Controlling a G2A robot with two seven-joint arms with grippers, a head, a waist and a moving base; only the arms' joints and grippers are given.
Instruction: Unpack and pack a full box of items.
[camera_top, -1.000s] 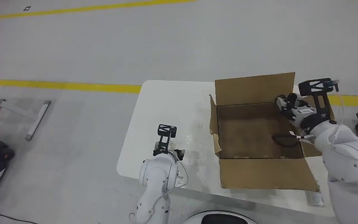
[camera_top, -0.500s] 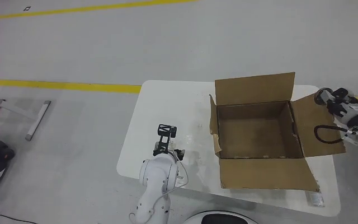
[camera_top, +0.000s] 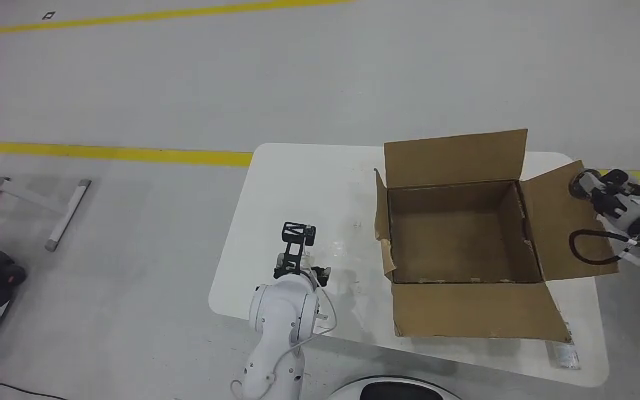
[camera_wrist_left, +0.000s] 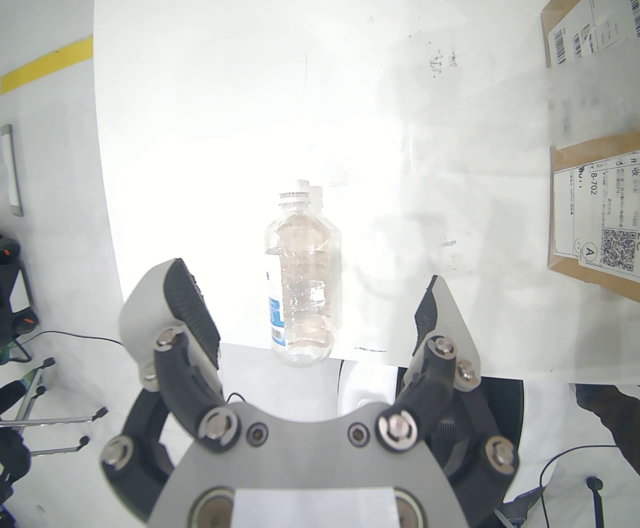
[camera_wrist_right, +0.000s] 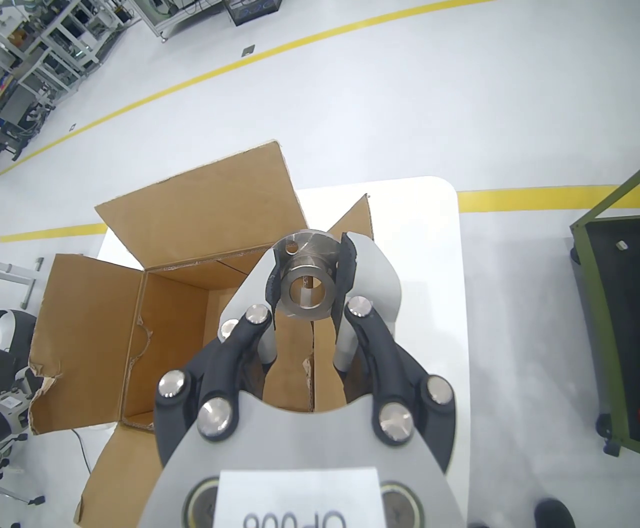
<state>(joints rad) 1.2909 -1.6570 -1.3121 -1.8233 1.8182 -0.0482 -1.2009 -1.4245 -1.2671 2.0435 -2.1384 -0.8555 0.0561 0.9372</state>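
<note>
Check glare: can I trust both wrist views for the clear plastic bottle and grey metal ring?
Left wrist view: glare bleaches the white table around the clear plastic bottle, but its outline is readable. Right wrist view: even light; the grey metal ring shows plainly in the right gripper; the yellow floor line bows, likely lens distortion.

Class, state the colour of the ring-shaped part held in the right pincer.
The metal part is silvery grey; the right wrist view shows it best.

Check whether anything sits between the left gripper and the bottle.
Nothing visible does. The bottle rests on the table by its edge, and the open left gripper hangs over it with only air between.
</note>
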